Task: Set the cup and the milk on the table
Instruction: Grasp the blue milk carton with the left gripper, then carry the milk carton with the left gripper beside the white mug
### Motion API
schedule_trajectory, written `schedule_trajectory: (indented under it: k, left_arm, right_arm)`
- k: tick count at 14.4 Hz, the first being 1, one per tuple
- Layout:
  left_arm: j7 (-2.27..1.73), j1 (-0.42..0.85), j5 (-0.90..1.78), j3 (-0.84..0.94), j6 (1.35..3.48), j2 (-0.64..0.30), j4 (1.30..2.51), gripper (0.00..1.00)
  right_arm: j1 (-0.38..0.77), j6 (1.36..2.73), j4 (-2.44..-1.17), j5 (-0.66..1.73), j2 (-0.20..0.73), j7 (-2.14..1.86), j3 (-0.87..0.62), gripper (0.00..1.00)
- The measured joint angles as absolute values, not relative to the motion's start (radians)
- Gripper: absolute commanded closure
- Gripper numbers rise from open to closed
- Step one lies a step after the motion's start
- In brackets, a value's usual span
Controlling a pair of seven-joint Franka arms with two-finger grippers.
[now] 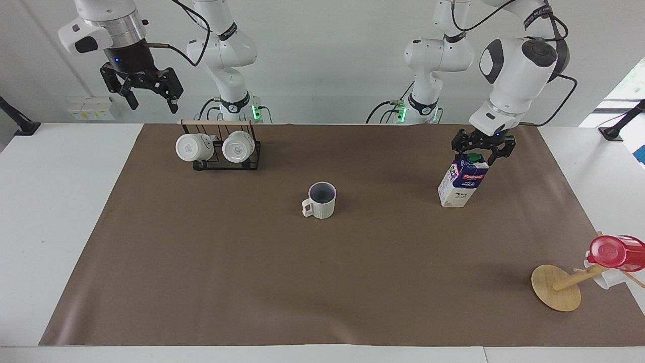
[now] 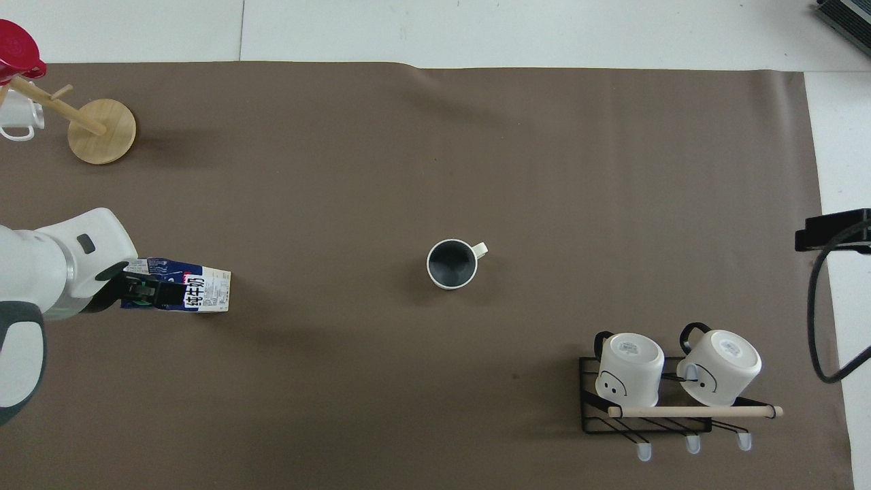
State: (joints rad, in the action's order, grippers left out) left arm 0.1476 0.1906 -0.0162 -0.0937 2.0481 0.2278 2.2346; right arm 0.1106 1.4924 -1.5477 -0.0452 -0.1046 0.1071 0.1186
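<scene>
A black wire rack (image 1: 226, 160) (image 2: 646, 408) with a wooden rod holds two glossy white mugs (image 1: 194, 147) (image 2: 629, 368), near the robots at the right arm's end. Far from the robots, at the left arm's end, an upright wooden mug stand (image 1: 556, 287) (image 2: 102, 131) carries a red cup (image 1: 616, 252) (image 2: 18, 51).

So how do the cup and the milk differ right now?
The cup is short, round and cream-white with a side handle; the milk is a taller carton, blue above, white below, with a green cap. The cup stands free mid-table; the left gripper is at the milk's top. The milk is toward the left arm's end. Both stand upright on the table.
</scene>
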Motion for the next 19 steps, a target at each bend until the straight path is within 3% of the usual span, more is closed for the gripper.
schedule_trajectory:
  k: [4,6,11,19]
  left_arm:
    - [0.160,0.189,-0.017,-0.098,2.069,0.231,2.249,0.02]
    - [0.166,0.188,-0.017,-0.101,2.086,0.231,2.262,0.15]
    - [0.176,0.188,-0.018,-0.103,2.088,0.234,2.267,0.31]
    - [0.181,0.172,-0.018,-0.105,2.075,0.236,2.251,0.38]
  right_arm:
    - [0.111,1.492,-1.548,-0.045,-0.105,0.107,0.119,0.00]
    - [0.111,1.492,-1.548,-0.045,-0.105,0.107,0.119,0.00]
    - [0.111,1.492,-1.548,-0.045,-0.105,0.107,0.119,0.00]
    - [0.111,1.492,-1.548,-0.045,-0.105,0.107,0.119,0.00]
